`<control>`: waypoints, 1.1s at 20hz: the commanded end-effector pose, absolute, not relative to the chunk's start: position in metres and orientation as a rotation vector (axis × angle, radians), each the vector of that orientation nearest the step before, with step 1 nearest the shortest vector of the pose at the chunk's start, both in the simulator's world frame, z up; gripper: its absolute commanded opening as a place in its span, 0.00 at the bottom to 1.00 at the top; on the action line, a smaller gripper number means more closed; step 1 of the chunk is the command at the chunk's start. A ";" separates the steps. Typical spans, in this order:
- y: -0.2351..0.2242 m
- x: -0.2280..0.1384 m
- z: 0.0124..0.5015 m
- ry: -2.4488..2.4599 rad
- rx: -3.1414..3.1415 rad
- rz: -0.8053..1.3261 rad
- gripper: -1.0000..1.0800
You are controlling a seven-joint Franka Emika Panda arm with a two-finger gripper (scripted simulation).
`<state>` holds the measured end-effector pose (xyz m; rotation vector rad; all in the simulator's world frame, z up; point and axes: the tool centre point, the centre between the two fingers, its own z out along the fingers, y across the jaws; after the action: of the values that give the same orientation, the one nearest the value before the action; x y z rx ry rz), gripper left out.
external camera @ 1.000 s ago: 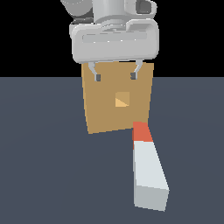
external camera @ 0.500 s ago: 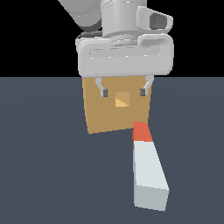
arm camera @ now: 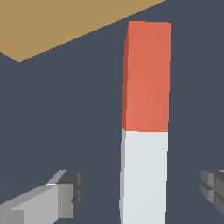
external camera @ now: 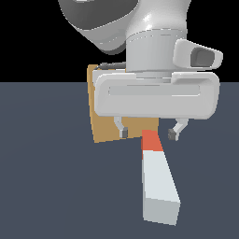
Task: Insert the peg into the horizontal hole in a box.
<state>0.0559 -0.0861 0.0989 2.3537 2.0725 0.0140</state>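
Observation:
The peg (external camera: 156, 179) lies flat on the dark floor, a pale grey-white bar with its red-orange end pointing toward the box (external camera: 105, 128). The tan-orange box stands behind it and is mostly covered by my hand; its hole is hidden. My gripper (external camera: 148, 134) hangs open just above the peg's red end, one fingertip (external camera: 124, 133) on each side, nothing held. In the wrist view the peg (arm camera: 145, 131) runs between the two fingers (arm camera: 65, 192), and a corner of the box (arm camera: 65, 22) shows beyond it.
Dark grey floor (external camera: 46, 186) surrounds the peg and the box. No other objects are in view.
My hand has come toward the camera and down, from in front of the box's top to just over the peg's red end. It now covers the hole. The peg has not moved.

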 end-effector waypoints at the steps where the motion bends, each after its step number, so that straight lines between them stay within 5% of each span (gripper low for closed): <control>1: -0.096 0.061 0.089 2.060 2.367 0.009 0.96; 22: -0.113 0.068 0.037 2.040 2.389 0.000 0.96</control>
<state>0.0683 -0.1123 0.0458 2.3886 2.0399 0.0004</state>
